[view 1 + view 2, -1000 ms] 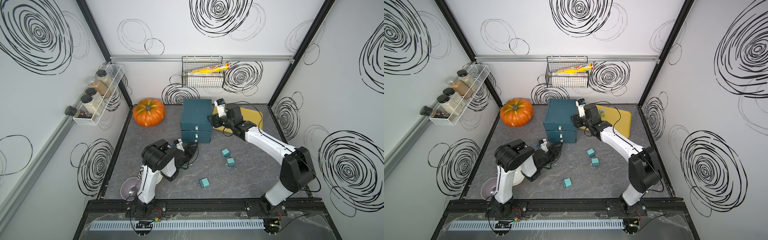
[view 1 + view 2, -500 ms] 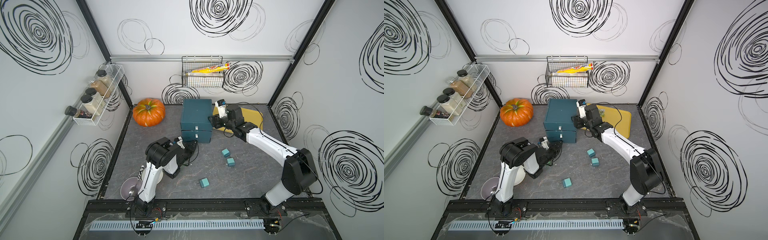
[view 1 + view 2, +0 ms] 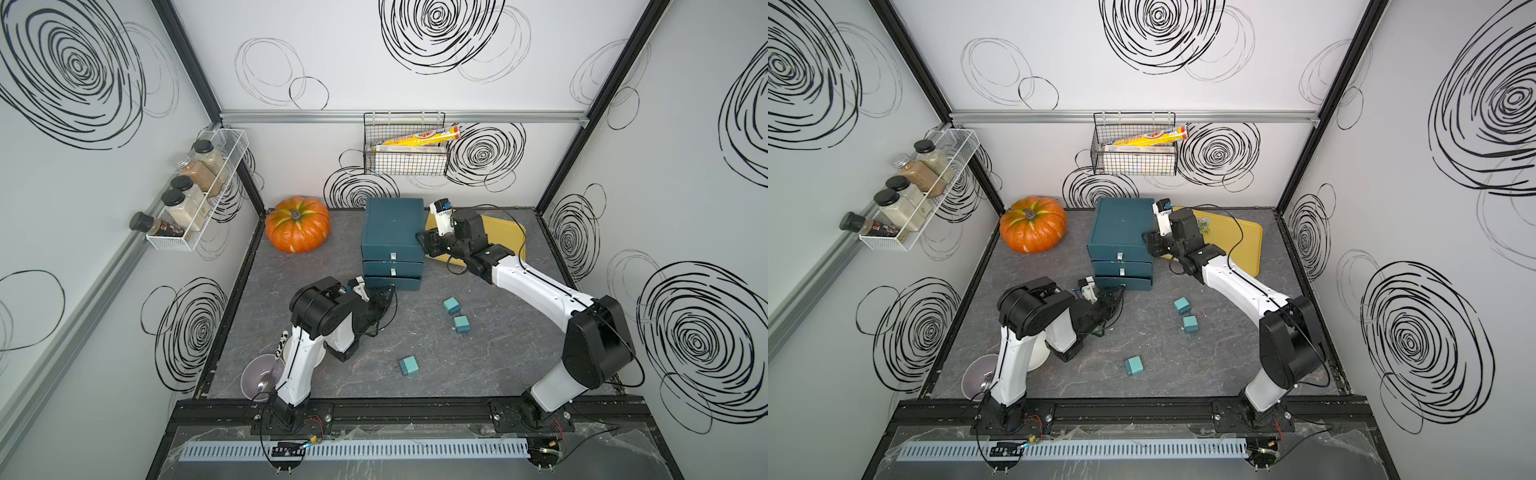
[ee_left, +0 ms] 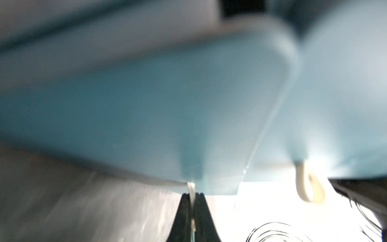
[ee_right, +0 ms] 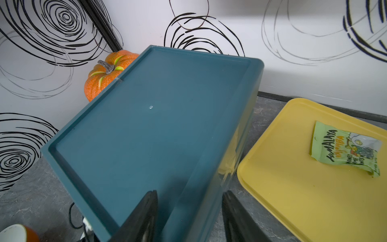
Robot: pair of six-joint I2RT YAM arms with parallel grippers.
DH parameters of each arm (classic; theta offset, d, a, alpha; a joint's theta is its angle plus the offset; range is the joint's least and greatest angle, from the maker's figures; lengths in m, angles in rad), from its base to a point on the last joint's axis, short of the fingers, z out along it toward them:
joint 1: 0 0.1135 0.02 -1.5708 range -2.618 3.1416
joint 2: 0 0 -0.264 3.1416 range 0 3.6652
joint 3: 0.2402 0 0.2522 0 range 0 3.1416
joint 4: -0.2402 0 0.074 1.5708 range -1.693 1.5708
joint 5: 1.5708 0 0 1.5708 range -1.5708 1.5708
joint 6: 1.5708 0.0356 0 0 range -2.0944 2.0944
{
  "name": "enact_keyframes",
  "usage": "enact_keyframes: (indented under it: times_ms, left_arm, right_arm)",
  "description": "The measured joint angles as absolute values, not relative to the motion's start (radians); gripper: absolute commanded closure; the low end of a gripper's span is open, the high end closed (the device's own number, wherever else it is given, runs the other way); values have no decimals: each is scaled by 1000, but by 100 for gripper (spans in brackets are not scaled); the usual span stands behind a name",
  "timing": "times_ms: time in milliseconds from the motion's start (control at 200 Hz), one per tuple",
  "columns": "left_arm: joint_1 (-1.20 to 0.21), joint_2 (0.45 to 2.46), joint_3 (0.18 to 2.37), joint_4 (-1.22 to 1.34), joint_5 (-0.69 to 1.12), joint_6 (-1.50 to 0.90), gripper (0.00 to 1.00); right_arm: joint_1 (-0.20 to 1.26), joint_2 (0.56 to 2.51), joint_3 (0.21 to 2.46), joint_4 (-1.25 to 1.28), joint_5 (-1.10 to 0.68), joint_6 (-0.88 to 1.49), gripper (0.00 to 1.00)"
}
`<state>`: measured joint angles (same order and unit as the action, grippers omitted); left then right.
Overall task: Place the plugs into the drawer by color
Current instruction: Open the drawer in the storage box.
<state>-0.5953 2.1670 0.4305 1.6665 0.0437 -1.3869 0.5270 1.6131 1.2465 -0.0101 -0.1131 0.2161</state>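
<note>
- A clear bowl (image 3: pixel 257 376) sat at the front left of the floor (image 3: pixel 478 374), by the left arm's base.
- A pumpkin (image 3: pixel 297 224) stood at the back, left of the drawer and apart from it.
- The left gripper (image 4: pixel 192 196) lay low against the front of the bottom drawer, its jaws closed tight on that drawer's white tab (image 4: pixel 191 187). The wrist view was blurred, but the tab showed pinched between the black tips.
- The drawer (image 3: pixel 392 226) stood at the back centre, and all three fronts looked shut or nearly so.
- Three teal plugs lay on the floor in front and to the right of it: two close together (image 3: pixel 450 305) (image 3: pixel 461 323), and one nearer the front (image 3: pixel 409 366).
- The right gripper (image 5: pixel 189 193) sat astride the drawer's top right edge with its jaws apart, one finger over the top and one beside the side wall. Contact could not be told.
- A yellow tray (image 3: pixel 509 232) lay just right of the drawer, with a green packet (image 5: pixel 345 148) on it.
</note>
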Motion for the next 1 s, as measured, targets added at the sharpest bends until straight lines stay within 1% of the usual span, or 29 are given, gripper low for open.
enact_keyframes:
  times_ms: [340,601,731,996]
  left_arm:
    - [-661,2079,266,1666,31,-1343,100]
    - [-738,2065,220,1667,-57,-1346,100]
    - [-807,2057,208,1667,-122,-1346,100]
    - [-865,2006,125,1667,-156,-1332,100]
  right_arm:
    - [527,1618,1246,0,-113,217,47]
    - [527,1619,1246,0,-113,217,47]
    - [527,1620,1246,0,-113,217,47]
    - [527,1627,1247,9,-113,217,46]
